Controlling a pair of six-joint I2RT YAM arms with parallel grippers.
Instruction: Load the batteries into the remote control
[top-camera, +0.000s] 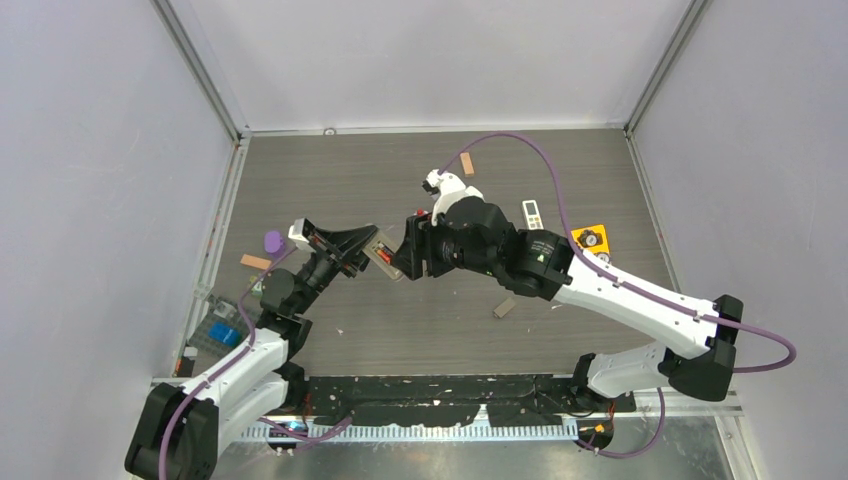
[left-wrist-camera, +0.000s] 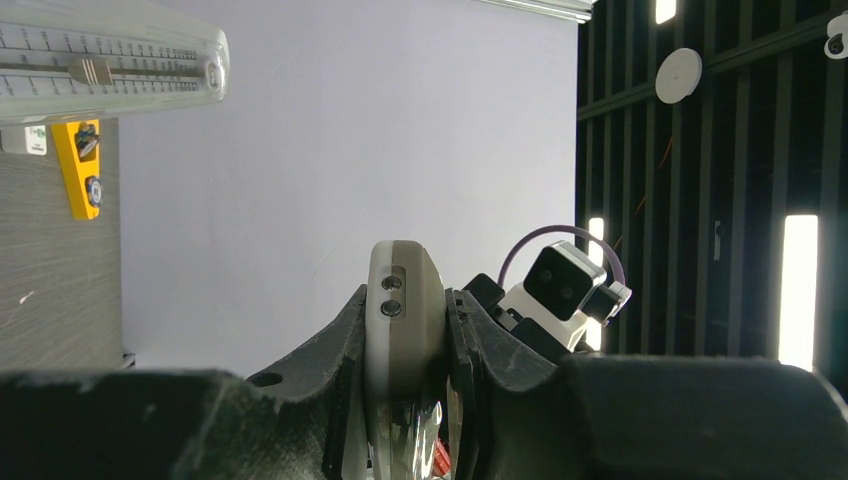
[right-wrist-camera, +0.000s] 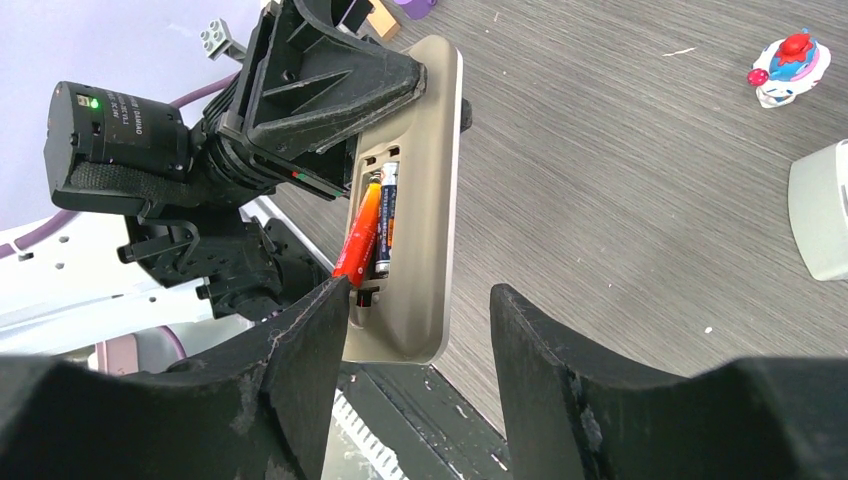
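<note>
— Where's the remote (right-wrist-camera: 425, 200)?
— Off the table (right-wrist-camera: 620, 180), left of middle, pinched by the left gripper (top-camera: 350, 243). The orange battery (right-wrist-camera: 360, 235) tilts over the slot (right-wrist-camera: 372, 165) edge.
— Right gripper (right-wrist-camera: 418, 290)?
— Partly open, just beside its end; open room to the right.

You have a grey wood-grain desk (top-camera: 380, 170). On its left lies a purple disc (top-camera: 273, 241), with a small wooden block (top-camera: 256, 262) just on its near side and a blue piece (top-camera: 222, 333) by the near left edge. A second wooden block (top-camera: 466, 164) lies at the far side, and a third wooden block (top-camera: 504, 307) sits nearer the middle. To the right, a short white remote (top-camera: 532, 213) lies near a yellow card (top-camera: 591, 239). Your right wrist view shows a red, white and pink toy (right-wrist-camera: 790, 66) on the desk. Your left wrist view shows a metronome (left-wrist-camera: 110, 60).
</note>
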